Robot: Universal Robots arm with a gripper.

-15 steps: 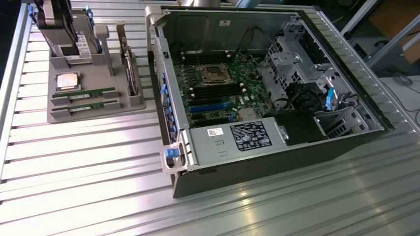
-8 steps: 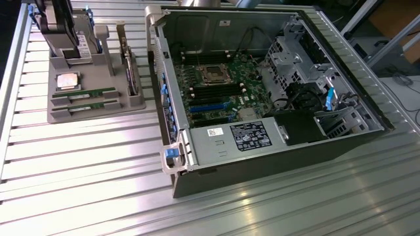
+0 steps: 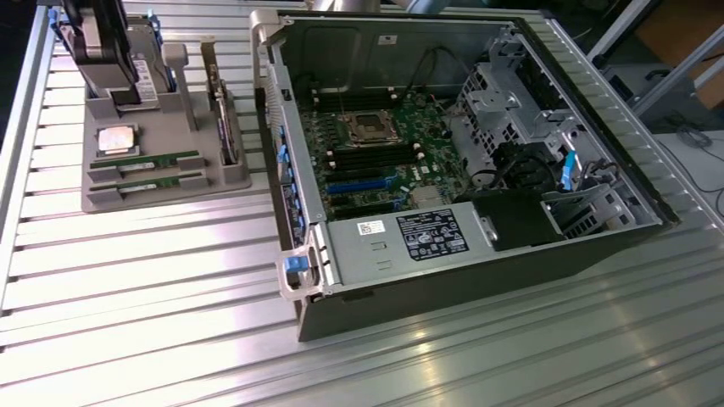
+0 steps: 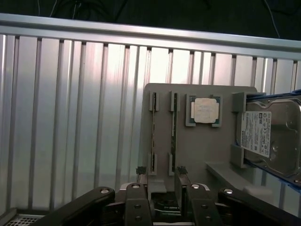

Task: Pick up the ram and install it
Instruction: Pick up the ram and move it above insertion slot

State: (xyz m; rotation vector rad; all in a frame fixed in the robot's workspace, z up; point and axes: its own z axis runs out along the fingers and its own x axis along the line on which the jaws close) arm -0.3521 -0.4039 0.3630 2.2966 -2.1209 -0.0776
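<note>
One grey holder [image 4: 202, 146] carries two ram sticks, the first [image 3: 147, 161] and the second [image 3: 147, 181]. It also carries one processor [image 3: 117, 138], one hard drive [image 4: 277, 141] and one bracketed expansion card [image 3: 226, 119]. One open computer case [image 3: 453, 287] stands on the worktop [image 3: 136, 288], containing one motherboard [image 3: 385, 165] and one power supply unit [image 3: 396, 242].

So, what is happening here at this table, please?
A robot arm's claw is open and hangs just above a grey plastic parts holder. Two long thin green memory sticks lie in the holder's slots, one stick beside the other stick. Neither is gripped, and I cannot tell which one the claw is going for. The open dark computer case stands next to the holder on the ribbed metal table.
</note>
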